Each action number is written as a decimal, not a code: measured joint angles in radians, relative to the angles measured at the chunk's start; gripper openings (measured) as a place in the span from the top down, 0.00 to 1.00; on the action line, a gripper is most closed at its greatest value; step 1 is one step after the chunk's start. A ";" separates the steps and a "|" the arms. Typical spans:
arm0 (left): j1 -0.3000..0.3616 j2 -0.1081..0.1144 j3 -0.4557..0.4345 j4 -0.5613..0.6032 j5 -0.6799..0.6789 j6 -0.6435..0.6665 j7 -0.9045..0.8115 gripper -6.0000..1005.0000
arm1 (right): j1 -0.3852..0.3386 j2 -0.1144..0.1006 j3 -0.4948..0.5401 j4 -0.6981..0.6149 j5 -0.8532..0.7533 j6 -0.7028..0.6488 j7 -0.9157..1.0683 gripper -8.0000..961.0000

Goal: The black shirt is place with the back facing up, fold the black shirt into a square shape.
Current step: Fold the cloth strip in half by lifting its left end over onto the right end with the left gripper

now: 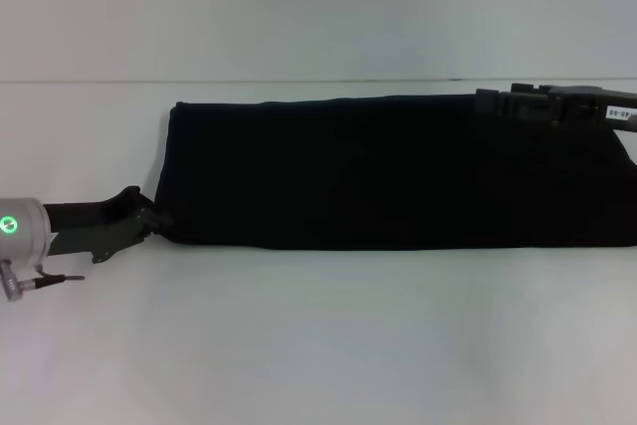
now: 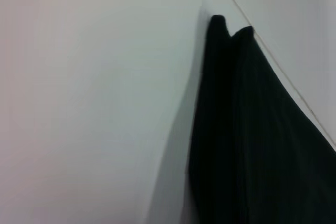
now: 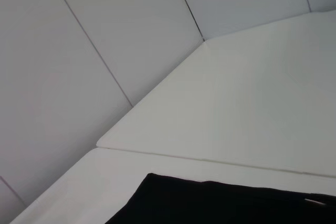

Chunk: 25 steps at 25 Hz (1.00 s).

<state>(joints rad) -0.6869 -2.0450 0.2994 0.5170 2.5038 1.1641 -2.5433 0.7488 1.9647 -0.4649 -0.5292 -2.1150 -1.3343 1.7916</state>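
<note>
The black shirt [image 1: 378, 171] lies on the white table [image 1: 318, 345] as a long flat band running left to right, plain side up, with no lettering showing. Its right end runs out of the head view. My left gripper [image 1: 149, 218] is low at the band's near left corner and touches it. My right gripper [image 1: 493, 104] is at the band's far edge toward the right, dark against the dark cloth. The left wrist view shows the cloth's edge and corner [image 2: 247, 140]. The right wrist view shows a strip of the cloth [image 3: 210, 205].
The white table meets another white table panel along a seam behind the shirt [image 1: 318, 80]. Bare tabletop lies in front of the shirt and to its left. The right wrist view shows a joined table panel [image 3: 252, 108] and wall panels.
</note>
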 joint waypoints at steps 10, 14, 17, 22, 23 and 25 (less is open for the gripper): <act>0.089 0.008 -0.104 0.114 -0.011 0.035 0.172 0.97 | 0.014 0.043 -0.009 0.006 0.074 0.070 -0.002 0.02; 0.143 0.028 -0.172 0.190 -0.009 0.046 0.193 0.96 | 0.031 0.058 -0.009 0.016 0.075 0.106 0.002 0.02; 0.166 0.044 -0.210 0.234 -0.008 0.086 0.199 0.96 | 0.042 0.072 -0.010 0.016 0.076 0.130 0.002 0.02; 0.139 0.058 -0.211 0.260 -0.072 0.203 0.222 0.95 | 0.048 0.080 -0.012 0.016 0.076 0.144 0.003 0.02; 0.122 0.061 -0.204 0.255 -0.105 0.245 0.237 0.95 | 0.045 0.080 -0.012 0.015 0.077 0.145 0.003 0.02; 0.075 0.062 -0.177 0.238 -0.172 0.328 0.265 0.94 | 0.039 0.077 -0.010 0.013 0.077 0.141 0.003 0.02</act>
<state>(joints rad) -0.6117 -1.9829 0.1222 0.7553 2.3320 1.4923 -2.2778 0.7873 2.0416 -0.4746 -0.5163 -2.0385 -1.1931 1.7945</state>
